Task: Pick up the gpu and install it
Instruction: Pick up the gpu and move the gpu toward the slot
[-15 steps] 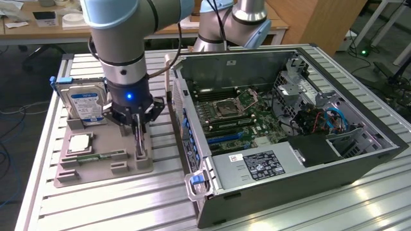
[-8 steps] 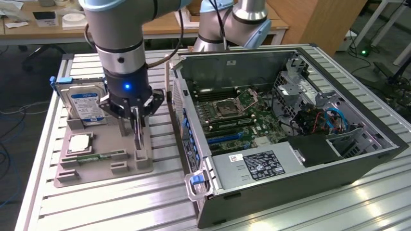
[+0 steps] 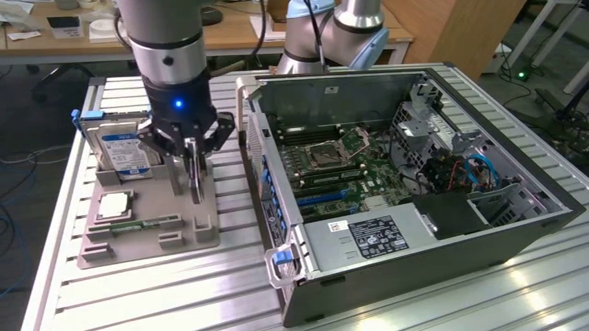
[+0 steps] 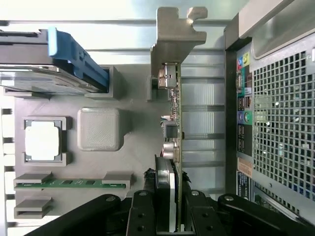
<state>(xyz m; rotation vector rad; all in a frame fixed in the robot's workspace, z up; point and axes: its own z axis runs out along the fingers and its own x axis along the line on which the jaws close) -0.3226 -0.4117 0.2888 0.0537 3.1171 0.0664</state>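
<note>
The gpu [image 3: 195,178] stands on edge over the grey parts tray [image 3: 184,238], seen as a thin dark card. In the wrist view the gpu [image 4: 173,123] runs edge-on, its silvery metal bracket [image 4: 174,39] at the far end and its green board edge showing. My gripper [image 3: 192,153] comes down from above and is shut on the gpu, one black finger [image 4: 141,211] on each side of the card near its fan end. Whether the card's lower edge still rests in the tray slot I cannot tell. The open computer case [image 3: 414,172] lies to the exterior view's right.
On the tray stand a silver hard drive with a blue-white label [image 3: 124,152], a square processor [image 3: 112,205] and a green memory stick [image 3: 147,223]. The case's motherboard [image 3: 341,165] faces up. The case's rear panel [image 4: 275,113] is close beside the card. A second arm's base [image 3: 332,34] is behind the case.
</note>
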